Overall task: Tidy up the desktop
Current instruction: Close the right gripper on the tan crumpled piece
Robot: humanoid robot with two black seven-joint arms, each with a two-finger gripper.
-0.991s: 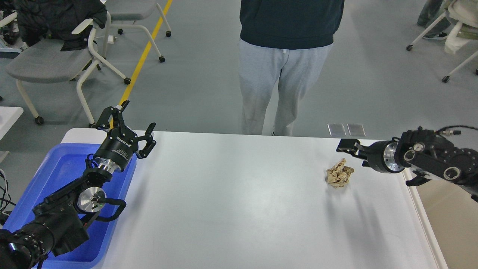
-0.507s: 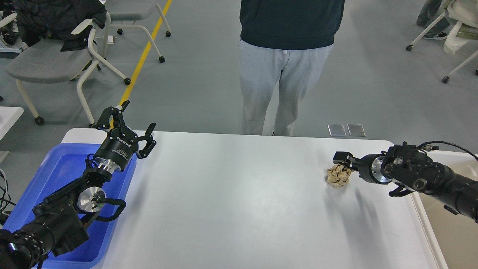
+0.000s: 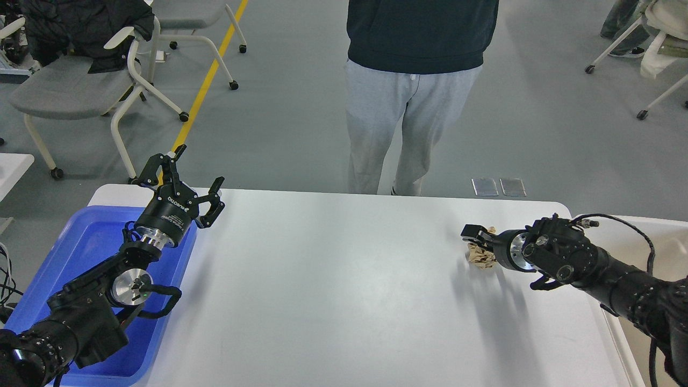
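1. White tabletop (image 3: 333,301) fills the lower middle of the head view, long axis running left to right, rounded far corners, far edge toward a standing person (image 3: 414,91) in grey trousers.
2. Blue tub (image 3: 80,252) sits on the tabletop's left end, long axis running near to far.
3. Beige tub (image 3: 658,242) lies off the right end, only partly visible behind the right arm.
4. Crumpled brown paper ball (image 3: 480,256) rests on the right part of the tabletop, near the far edge.
5. Left end effector (image 3: 191,183) raised over the far left corner beside the blue tub, fingers spread wide apart, holding nothing.
6. Right end effector (image 3: 475,236) reaches leftward, low, right at the paper ball, partly covering it; seen nearly end-on and dark, so cannot tell whether open or closed on the paper.
7. Grey chair (image 3: 70,86) stands on the floor beyond the left corner.
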